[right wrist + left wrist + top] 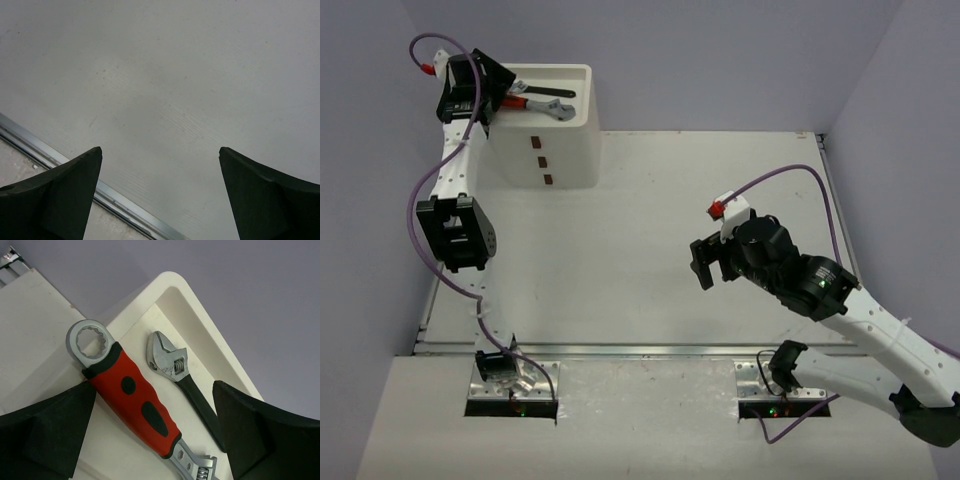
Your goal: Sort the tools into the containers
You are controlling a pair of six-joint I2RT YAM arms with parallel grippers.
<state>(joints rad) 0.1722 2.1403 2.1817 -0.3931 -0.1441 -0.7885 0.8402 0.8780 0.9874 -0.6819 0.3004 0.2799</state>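
My left pincer (154,390) stands wide over the red-handled wrench (132,395) in the tray (200,315); drop done, I judge; next, lift straight clear.

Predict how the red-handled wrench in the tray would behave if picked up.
The red-handled wrench looks solid metal at both ends, so probably stiff and heavy for its size. Its flat, rubbery-looking grip should resist rolling and slipping.

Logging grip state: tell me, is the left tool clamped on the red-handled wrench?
No, the left tool is wide open, and the red-handled wrench lies in the tray between its fingers.
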